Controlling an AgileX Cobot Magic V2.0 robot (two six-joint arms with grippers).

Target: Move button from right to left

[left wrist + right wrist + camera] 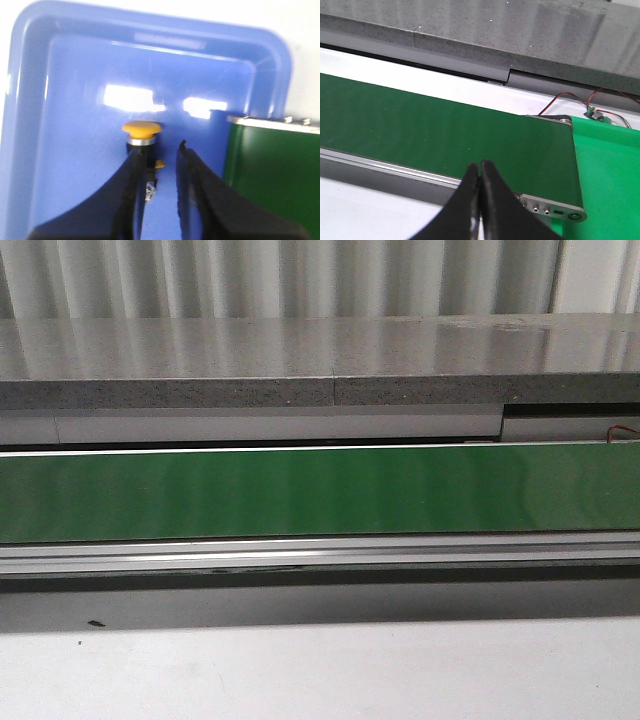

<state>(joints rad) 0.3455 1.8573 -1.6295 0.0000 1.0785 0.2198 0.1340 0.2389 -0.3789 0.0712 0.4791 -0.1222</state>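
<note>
Button [142, 131] lies in blue tray [35, 125] (placement apparently done); left gripper [159, 160] released, right gripper [480, 175] clenched empty. Next: retract left.

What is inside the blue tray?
A yellow-capped button lies in the tray, beside the left claw. One finger covers part of its body, so its far end is hidden.

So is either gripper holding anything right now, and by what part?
Nothing is held. The left gripper is open over the tray, with the button beside one finger, not between them. The right gripper is shut on nothing above the belt.
</note>
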